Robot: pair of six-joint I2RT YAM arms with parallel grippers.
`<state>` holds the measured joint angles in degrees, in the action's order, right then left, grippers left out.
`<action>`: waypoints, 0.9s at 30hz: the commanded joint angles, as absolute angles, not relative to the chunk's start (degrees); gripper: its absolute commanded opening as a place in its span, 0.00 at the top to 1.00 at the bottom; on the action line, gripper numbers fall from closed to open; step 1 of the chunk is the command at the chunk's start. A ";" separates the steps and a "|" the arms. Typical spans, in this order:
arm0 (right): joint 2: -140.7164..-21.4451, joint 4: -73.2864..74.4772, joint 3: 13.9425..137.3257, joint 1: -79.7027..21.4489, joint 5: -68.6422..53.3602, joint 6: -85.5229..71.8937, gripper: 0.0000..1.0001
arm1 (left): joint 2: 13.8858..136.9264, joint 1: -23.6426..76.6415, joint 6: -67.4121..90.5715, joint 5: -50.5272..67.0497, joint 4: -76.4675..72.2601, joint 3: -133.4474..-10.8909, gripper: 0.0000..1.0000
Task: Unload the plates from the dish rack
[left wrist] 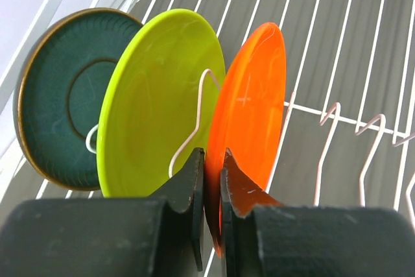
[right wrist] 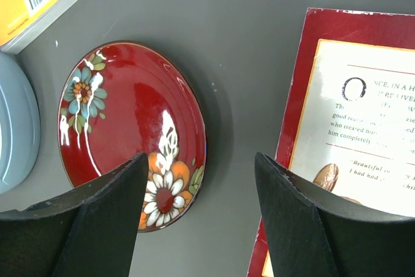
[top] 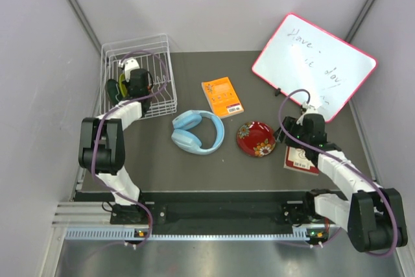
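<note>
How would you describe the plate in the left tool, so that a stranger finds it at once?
Find the white wire rack on the far left. Three plates stand on edge in it. The left tool pinches the orange plate; its neighbours are the yellow-green plate and the teal plate.

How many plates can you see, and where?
4. Teal plate, yellow-green plate and orange plate stand in the dish rack, orange in the left gripper; the red plate lies on the table. None seems hidden.
</note>
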<state>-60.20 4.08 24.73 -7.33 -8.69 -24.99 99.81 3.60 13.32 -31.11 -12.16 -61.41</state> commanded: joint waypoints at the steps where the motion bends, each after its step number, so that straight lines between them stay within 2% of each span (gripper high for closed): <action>1: -60.38 1.76 24.08 -7.74 -9.40 -23.91 0.33 | 95.10 4.74 9.06 -35.93 -15.73 -61.79 1.00; 5: -59.07 2.02 23.91 -7.65 -9.32 -24.26 0.33 | 92.03 6.94 3.96 -45.07 -19.42 -60.30 1.00; 9: -57.83 3.25 24.26 -7.91 -9.40 -24.52 0.30 | 87.55 9.31 0.44 -48.33 -22.23 -58.45 1.00; 12: -56.17 4.83 25.13 -8.00 -9.23 -24.61 0.28 | 83.24 11.15 2.35 -48.52 -18.83 -58.71 1.00; 15: -53.53 5.01 25.66 -8.26 -10.45 -24.96 0.26 | 77.71 11.60 12.42 -43.88 -8.64 -58.98 1.00; 18: -51.77 2.82 26.19 -8.35 -16.24 -26.63 0.24 | 72.17 11.69 21.40 -29.83 -1.69 -57.23 1.00; 19: -51.77 1.94 26.28 -8.78 -18.17 -27.24 0.24 | 70.77 11.86 23.45 -20.40 -1.06 -56.35 1.00; 23: -52.03 -5.33 26.63 -13.26 -21.36 -30.93 0.23 | 64.09 13.62 34.51 -5.76 -3.77 -48.19 1.00; 27: -53.70 -11.14 28.03 -19.85 -20.22 -35.06 0.23 | 63.10 20.03 37.61 -0.26 -7.47 -45.70 1.00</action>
<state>-52.71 -1.28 24.16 -14.70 -18.33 -30.39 63.42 14.81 29.06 -13.72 -4.89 -47.99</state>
